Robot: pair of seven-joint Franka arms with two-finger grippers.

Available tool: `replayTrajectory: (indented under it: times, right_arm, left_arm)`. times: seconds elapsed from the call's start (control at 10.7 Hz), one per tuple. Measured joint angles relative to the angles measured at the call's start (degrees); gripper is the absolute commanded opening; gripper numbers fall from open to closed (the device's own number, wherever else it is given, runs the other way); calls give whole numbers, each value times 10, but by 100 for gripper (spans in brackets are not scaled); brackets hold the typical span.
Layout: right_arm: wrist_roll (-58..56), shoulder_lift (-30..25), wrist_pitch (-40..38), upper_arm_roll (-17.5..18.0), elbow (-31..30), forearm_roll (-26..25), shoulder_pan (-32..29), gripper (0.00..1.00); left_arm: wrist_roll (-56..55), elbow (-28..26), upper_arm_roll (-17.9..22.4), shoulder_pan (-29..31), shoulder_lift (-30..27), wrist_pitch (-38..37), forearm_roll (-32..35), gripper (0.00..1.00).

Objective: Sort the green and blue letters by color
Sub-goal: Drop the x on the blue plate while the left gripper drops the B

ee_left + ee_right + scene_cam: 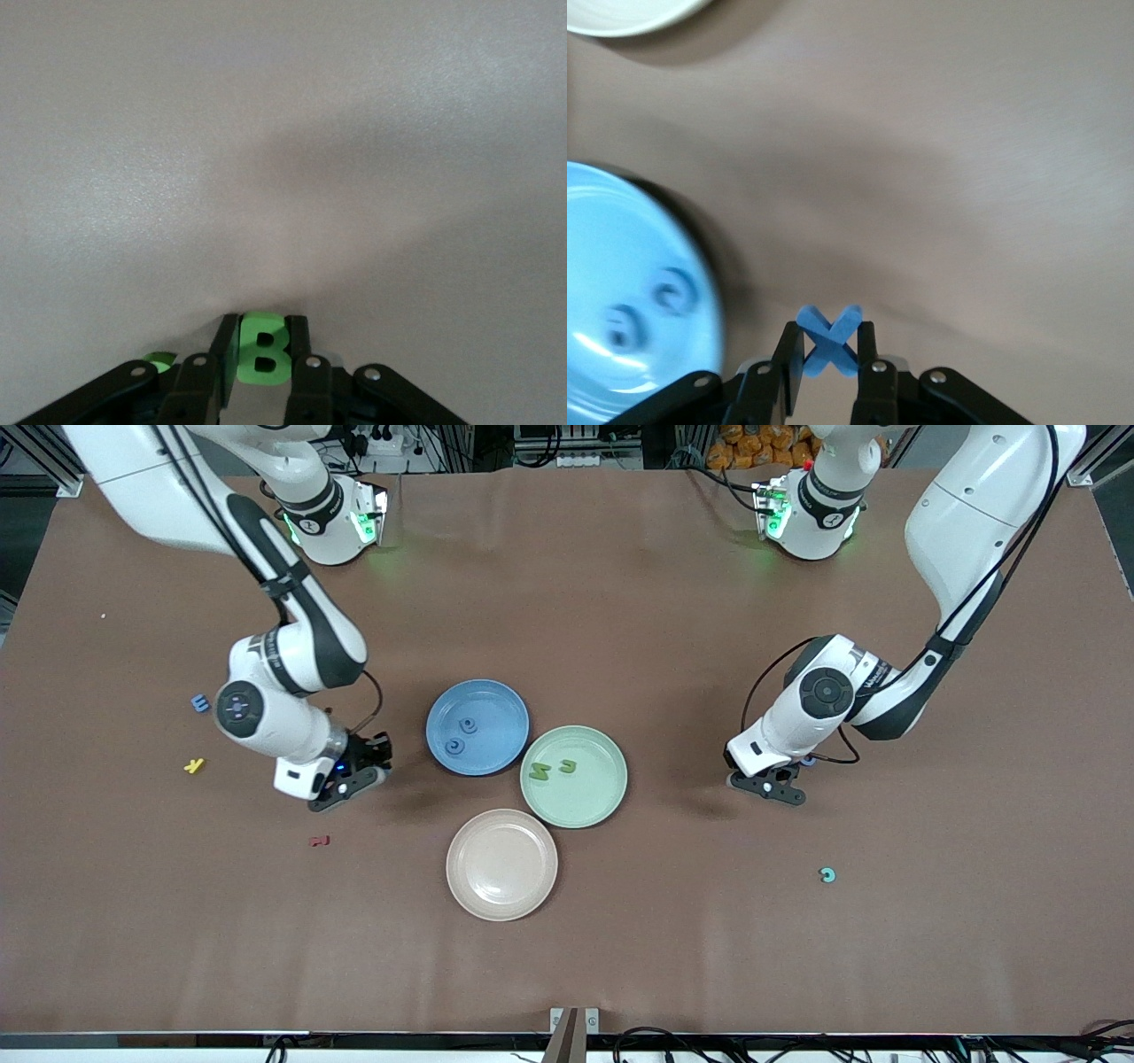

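Note:
My right gripper point(350, 779) is shut on a blue X piece point(829, 341), low over the table beside the blue plate point(496, 708), toward the right arm's end. The blue plate holds two blue letters point(468, 725) point(454, 745). My left gripper point(771, 784) is shut on a bright green letter B point(263, 354), low over bare table toward the left arm's end. The green plate point(585, 802) holds two olive green letters point(539, 771) point(568, 765). A blue letter point(201, 703) lies on the table near the right arm.
An empty pinkish plate point(501, 864) sits nearer the front camera than the other two plates. A yellow letter point(194, 765) and a dark red letter point(320, 841) lie near my right gripper. A teal letter point(827, 875) lies toward the left arm's end.

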Motion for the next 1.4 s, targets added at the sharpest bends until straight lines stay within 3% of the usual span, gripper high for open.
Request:
replayTrajectory:
  times: [0.19, 0.28, 0.37, 0.56, 0.84, 1.12, 1.22, 1.31, 1.4]
  right_arm:
    - [150, -5, -14, 1, 3, 0, 69, 0]
    - [216, -6, -14, 1, 4, 0, 102, 27]
    - [265, -6, -14, 0, 4, 0, 123, 99]
    - [354, -5, -16, 0, 4, 0, 142, 100]
    - [386, -5, -21, -12, 5, -3, 140, 100]
    - [389, -5, -50, -63, 5, -128, 126, 100]
    - [385, -5, -54, -71, 6, -157, 106, 100]
    - [362, -5, -54, -72, 6, -170, 80, 100]
    - [325, -5, -54, -73, 7, -172, 54, 100]
  left_arm:
    - [0, 1, -2, 0, 0, 4, 0, 0]
    - [0, 2, -8, 0, 0, 6, 0, 0]
    - [0, 5, -18, 0, 0, 7, 0, 0]
    - [-12, 18, -48, -3, 0, 8, -19, 0]
    - [-81, 50, -67, -51, 1, 9, -61, 0]
    - [-217, 112, -67, -142, 19, 9, -67, 0]
    - [-251, 137, -63, -175, 33, 9, -67, 47]
    - [-283, 163, -50, -210, 48, 9, -67, 99]
    - [-300, 185, -28, -243, 61, 8, -67, 100]
